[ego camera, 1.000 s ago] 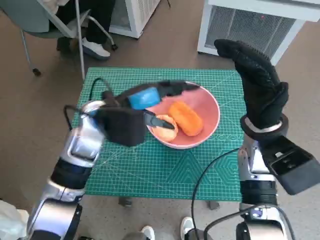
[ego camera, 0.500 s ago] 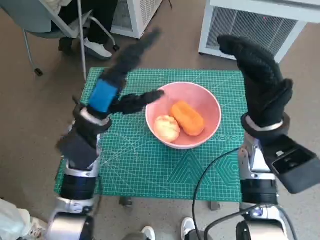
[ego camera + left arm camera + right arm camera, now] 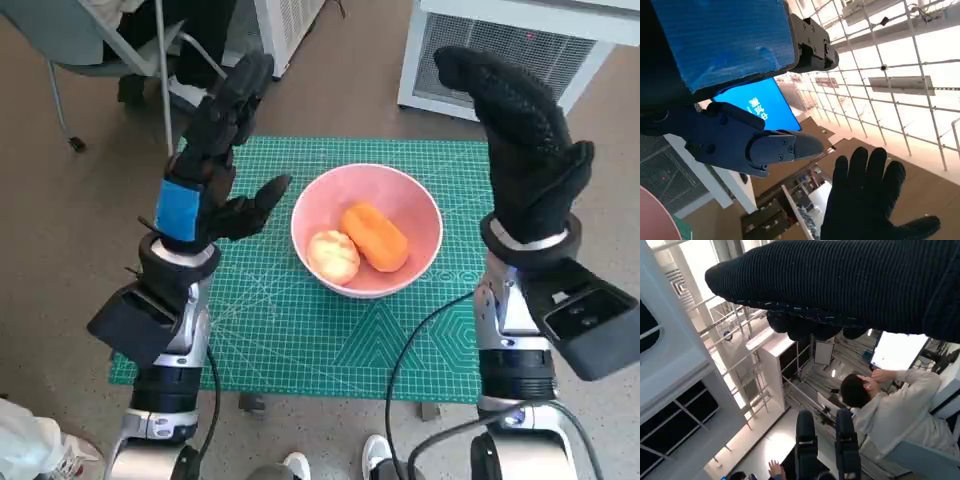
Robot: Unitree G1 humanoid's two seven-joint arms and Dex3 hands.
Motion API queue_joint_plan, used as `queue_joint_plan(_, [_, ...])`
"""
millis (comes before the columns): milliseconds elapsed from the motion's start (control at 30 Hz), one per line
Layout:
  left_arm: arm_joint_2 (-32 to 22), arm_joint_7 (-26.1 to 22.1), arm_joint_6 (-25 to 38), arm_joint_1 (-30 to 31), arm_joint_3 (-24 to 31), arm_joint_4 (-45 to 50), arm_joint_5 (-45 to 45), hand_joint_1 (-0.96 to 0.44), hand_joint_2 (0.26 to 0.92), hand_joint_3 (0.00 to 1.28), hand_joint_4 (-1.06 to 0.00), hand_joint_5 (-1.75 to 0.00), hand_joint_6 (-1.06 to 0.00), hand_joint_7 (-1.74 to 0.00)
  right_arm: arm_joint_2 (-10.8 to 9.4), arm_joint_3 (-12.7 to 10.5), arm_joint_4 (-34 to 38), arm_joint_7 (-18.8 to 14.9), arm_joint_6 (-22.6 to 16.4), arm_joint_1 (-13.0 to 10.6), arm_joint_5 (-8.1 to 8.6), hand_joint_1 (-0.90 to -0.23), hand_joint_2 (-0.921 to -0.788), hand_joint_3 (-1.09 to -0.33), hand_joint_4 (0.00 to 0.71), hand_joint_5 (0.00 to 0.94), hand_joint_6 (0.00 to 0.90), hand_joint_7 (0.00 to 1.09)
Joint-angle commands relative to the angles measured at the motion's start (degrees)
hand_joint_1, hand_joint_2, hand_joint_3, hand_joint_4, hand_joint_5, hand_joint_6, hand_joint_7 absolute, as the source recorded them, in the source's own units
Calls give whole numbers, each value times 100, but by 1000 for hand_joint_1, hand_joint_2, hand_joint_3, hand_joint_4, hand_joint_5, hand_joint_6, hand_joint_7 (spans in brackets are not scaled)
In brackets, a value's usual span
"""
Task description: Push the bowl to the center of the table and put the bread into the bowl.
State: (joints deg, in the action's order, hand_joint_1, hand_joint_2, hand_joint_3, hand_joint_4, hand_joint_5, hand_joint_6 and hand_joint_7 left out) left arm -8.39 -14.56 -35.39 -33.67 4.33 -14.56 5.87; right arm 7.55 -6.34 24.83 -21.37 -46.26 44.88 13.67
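We see the bread (image 3: 375,237) in the pink bowl (image 3: 420,205), between our raised left hand (image 3: 215,165) and right hand (image 3: 525,150), both spread and empty.

Your left hand (image 3: 215,165) is no longer reaching over the pink bowl (image 3: 420,215): a second ago its fingers lay across the rim above the bread (image 3: 334,256), and now it is lifted clear, upright beside the bowl with its fingers spread and pointing up. Your left forearm now stands nearly vertical at the table's left side.
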Motion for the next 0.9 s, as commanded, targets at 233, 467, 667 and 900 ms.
queue_joint_plan(233, [72,-83,-120,25,-49,39,230,-576,921,401,-262,0,-307,-93,-53,45,72,14,-12,4,-63,-551,-921,-774,135,249,-1,591])
queue_joint_plan(467, [107,-94,-108,-4,-87,63,244,-565,921,399,-255,0,-306,-82,-15,45,51,-19,-10,12,-44,-552,-921,-778,160,202,-1,577])
queue_joint_plan(667, [113,-93,-80,-30,-117,87,212,-566,921,400,-254,0,-309,-78,2,45,41,-34,0,31,-32,-549,-921,-779,165,193,-1,573])
queue_joint_plan(900, [93,-56,-77,-57,-110,81,173,-572,921,399,-253,0,-311,-73,2,56,32,-29,-15,21,-53,-545,-921,-780,170,186,-1,571])
